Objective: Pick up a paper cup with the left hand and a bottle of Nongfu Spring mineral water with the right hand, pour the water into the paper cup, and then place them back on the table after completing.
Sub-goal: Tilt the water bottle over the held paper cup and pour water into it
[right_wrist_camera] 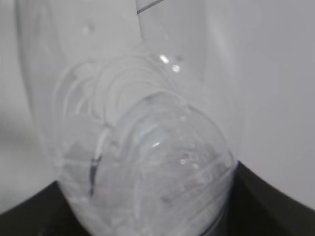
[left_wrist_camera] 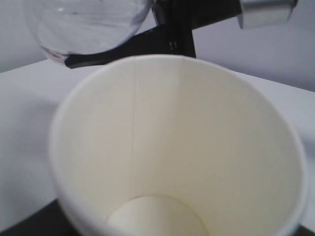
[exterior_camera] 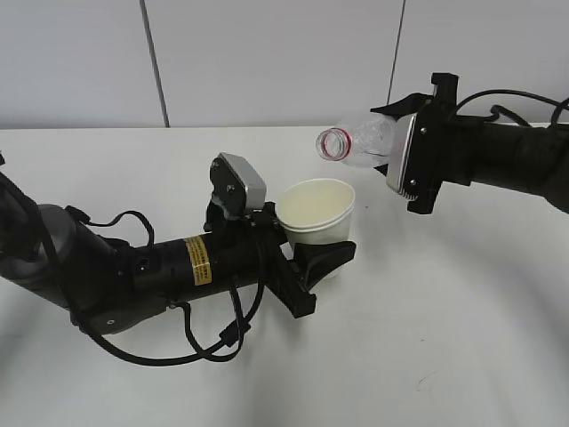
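Note:
My left gripper (exterior_camera: 313, 251) is shut on a white paper cup (exterior_camera: 316, 209) and holds it upright just above the table (exterior_camera: 462, 320). In the left wrist view the paper cup (left_wrist_camera: 177, 147) fills the frame and its inside looks dry. My right gripper (exterior_camera: 400, 142) is shut on the body of a clear bottle (exterior_camera: 364, 140) that lies nearly level. Its uncapped, red-ringed mouth (exterior_camera: 333, 143) points left, above the cup's far right rim. No stream of water shows. The bottle (right_wrist_camera: 142, 147) fills the right wrist view. Its rounded shoulder (left_wrist_camera: 83, 24) hangs over the cup's far edge.
A small dark scuff mark (exterior_camera: 425, 384) lies on the white table at the front right. A grey panelled wall (exterior_camera: 267, 53) runs along the far edge. Black cables (exterior_camera: 213, 342) loop under the left arm.

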